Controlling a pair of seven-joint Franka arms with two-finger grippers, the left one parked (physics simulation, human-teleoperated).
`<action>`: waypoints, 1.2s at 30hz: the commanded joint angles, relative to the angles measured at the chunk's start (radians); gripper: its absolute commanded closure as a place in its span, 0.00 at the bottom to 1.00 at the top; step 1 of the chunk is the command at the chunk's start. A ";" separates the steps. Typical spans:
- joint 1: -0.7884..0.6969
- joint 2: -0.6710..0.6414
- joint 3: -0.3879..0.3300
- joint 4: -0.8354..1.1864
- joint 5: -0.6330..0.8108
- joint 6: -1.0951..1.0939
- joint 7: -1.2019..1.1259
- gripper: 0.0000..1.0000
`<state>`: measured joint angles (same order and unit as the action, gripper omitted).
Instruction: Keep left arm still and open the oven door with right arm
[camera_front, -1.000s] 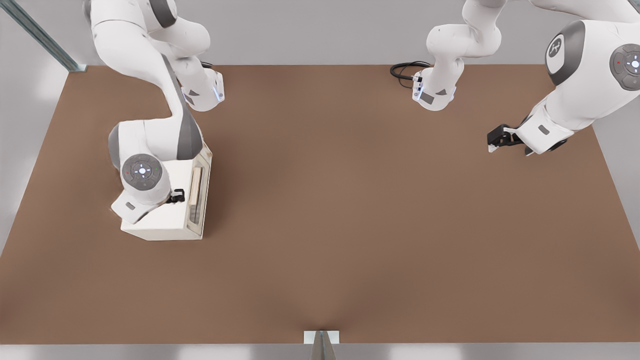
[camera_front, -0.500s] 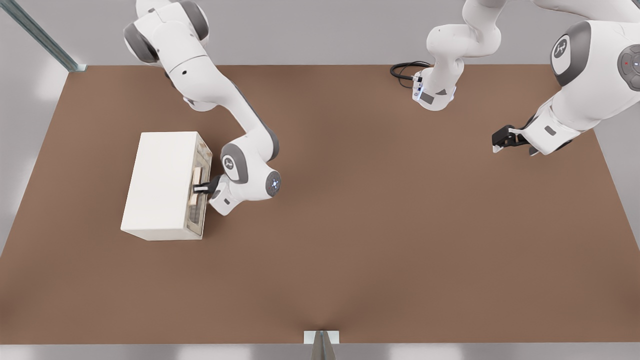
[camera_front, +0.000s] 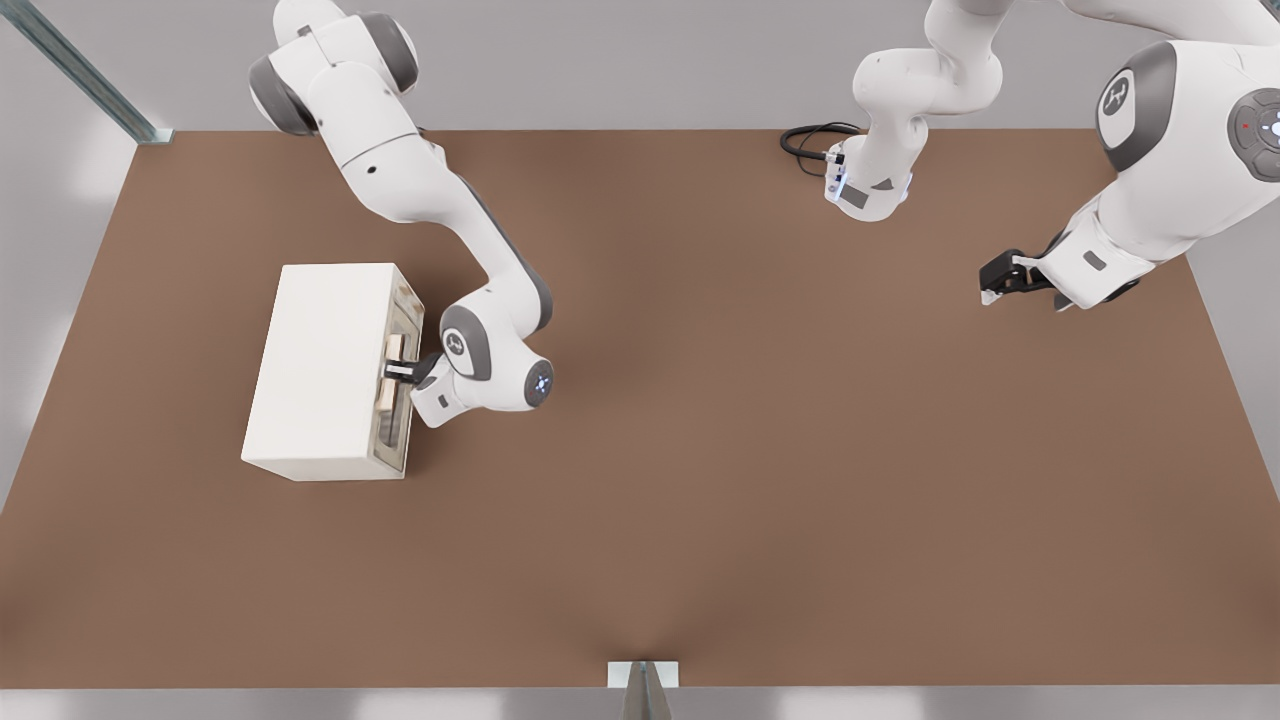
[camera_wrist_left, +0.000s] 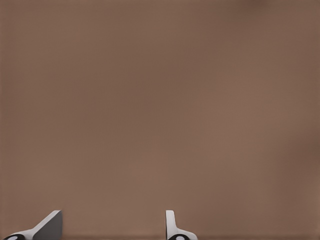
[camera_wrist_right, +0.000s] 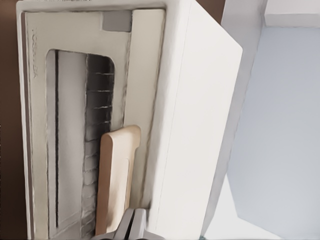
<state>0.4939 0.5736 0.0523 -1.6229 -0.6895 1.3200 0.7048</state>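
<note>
Oven door (camera_wrist_right: 75, 135) shut, hand (camera_front: 400, 371) at handle (camera_wrist_right: 116, 175), fingertips hidden

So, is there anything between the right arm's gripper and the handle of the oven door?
Nothing. In the front view the gripper is right at the wooden handle of the oven door; no gap or other object shows.

Front view: right arm (camera_front: 430, 200) reaches over brown table (camera_front: 750, 450); its gripper (camera_front: 398, 371) meets the wooden handle (camera_front: 392, 375) of the oven door (camera_front: 400, 385), which stands shut.
</note>
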 joint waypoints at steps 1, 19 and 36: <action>0.000 0.000 0.000 0.000 0.005 0.016 0.229 0.79; -0.037 0.161 0.004 0.459 0.435 -0.030 0.215 0.00; -0.492 -0.379 0.004 0.247 0.630 0.252 -0.673 0.00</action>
<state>0.0016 0.1948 0.0567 -1.3789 -0.0567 1.5152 0.4066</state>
